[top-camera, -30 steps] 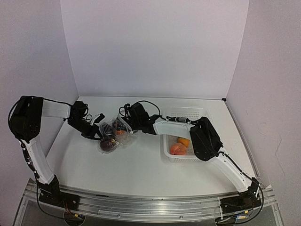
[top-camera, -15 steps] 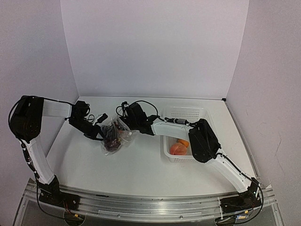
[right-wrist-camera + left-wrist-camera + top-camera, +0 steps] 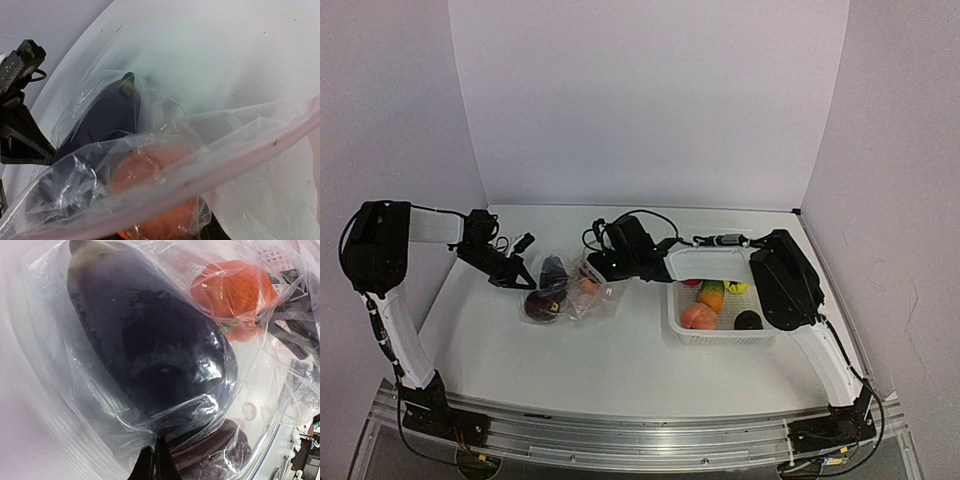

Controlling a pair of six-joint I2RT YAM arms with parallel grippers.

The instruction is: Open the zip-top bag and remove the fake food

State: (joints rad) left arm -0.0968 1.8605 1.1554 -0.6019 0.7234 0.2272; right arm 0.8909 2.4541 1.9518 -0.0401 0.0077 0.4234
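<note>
The zip-top bag [image 3: 566, 294] lies crumpled on the table between my two grippers. My left gripper [image 3: 517, 274] is shut on a pinch of its clear plastic [image 3: 150, 440] at the left edge. Inside the bag are a dark purple eggplant [image 3: 150, 350], an orange-red piece [image 3: 232, 295] and a dark maroon piece [image 3: 215, 455]. My right gripper [image 3: 594, 272] reaches into the bag's mouth under the zip strip [image 3: 235, 160]. Its jaws are closed on the orange piece [image 3: 155, 190], with the fingers mostly hidden by plastic.
A white mesh basket [image 3: 720, 336] stands to the right of the bag. It holds a peach piece [image 3: 698, 316], a green-orange one [image 3: 711, 295], a yellow one [image 3: 735, 288] and a black one [image 3: 748, 320]. White walls close in the back and both sides.
My right jaws have closed around the orange piece inside the bag. The right arm has swung rightward, uncovering the basket. The bag has shifted and spread out a little on the table.
</note>
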